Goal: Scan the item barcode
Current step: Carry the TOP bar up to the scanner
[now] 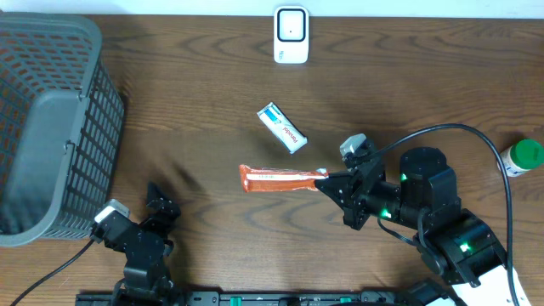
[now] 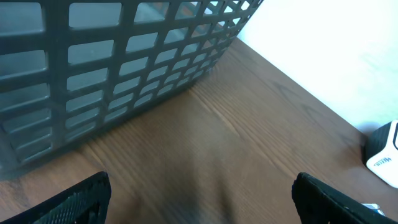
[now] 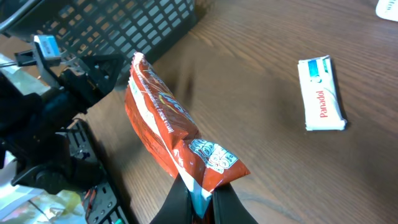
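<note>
1. The pickup looks done. The right gripper [image 1: 327, 178] pinches one crimped end of the orange snack packet [image 1: 276, 179], which juts out sideways over the middle of the table.
2. The scan itself is not yet done, I judge. The white scanner [image 1: 291, 34] stands at the far edge, well apart from the packet, and no barcode shows on the packet's visible face.
3. The right gripper is clamped tight on the packet's end seal and touches nothing else.
4. The left gripper [image 2: 202, 202] is spread wide and holds nothing, low over the bare wood near the grey basket [image 1: 51, 127].
5. A Panadol box [image 1: 282, 127] lies untouched between packet and scanner.
</note>
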You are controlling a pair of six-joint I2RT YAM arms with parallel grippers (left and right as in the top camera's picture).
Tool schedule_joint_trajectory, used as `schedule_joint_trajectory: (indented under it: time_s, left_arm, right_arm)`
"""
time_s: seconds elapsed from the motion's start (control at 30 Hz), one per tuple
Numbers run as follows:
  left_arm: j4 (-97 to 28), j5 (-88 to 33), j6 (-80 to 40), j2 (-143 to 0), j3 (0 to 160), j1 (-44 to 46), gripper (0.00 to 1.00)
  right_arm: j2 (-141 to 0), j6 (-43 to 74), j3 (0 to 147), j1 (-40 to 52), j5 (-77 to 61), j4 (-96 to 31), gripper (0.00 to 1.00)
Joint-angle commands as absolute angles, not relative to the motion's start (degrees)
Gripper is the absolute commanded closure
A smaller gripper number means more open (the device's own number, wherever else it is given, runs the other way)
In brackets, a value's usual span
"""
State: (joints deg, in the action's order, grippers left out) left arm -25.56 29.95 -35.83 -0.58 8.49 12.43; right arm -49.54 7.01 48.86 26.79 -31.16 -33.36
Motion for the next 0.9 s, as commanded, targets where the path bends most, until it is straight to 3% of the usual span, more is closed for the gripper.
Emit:
schedule_joint_trajectory:
  time_s: [0.0,0.1,0.27,0.5,0.63,0.87]
  left_arm:
    - [-27.18,30.24,-35.86,-0.27,7.73,12.29,0.07]
    - [-27.18,30.24,-35.86,-0.27,7.73,12.29,0.07]
    - [-27.18,30.24,-35.86,-0.27,7.73,12.29,0.07]
    - [-27.18,30.24,-35.86,-0.27,7.73,12.29,0.07]
    - [-27.18,30.24,-35.86,-0.27,7.73,12.29,0.07]
    - [-27.18,30.24,-35.86,-0.27,7.73,12.29,0.07]
  right_arm:
    - [-49.12,7.70,49.30,26.50,-30.28,-32.77,0.99]
    - [-49.84,8.10,49.28,26.52,-27.20,-31.90,0.99]
    - [-56.47,3.77,49.30,26.48,-8.99,-28.71,0.99]
    - [-74.76,-1.02,52.38,24.84,-4.32,-9.26,0.99]
    - [-86.63,-5.08,60.80,24.40,3.55,-2.42,0.99]
    - [-103.92,-22.15,80.51,24.40,19.49,2.76,0.99]
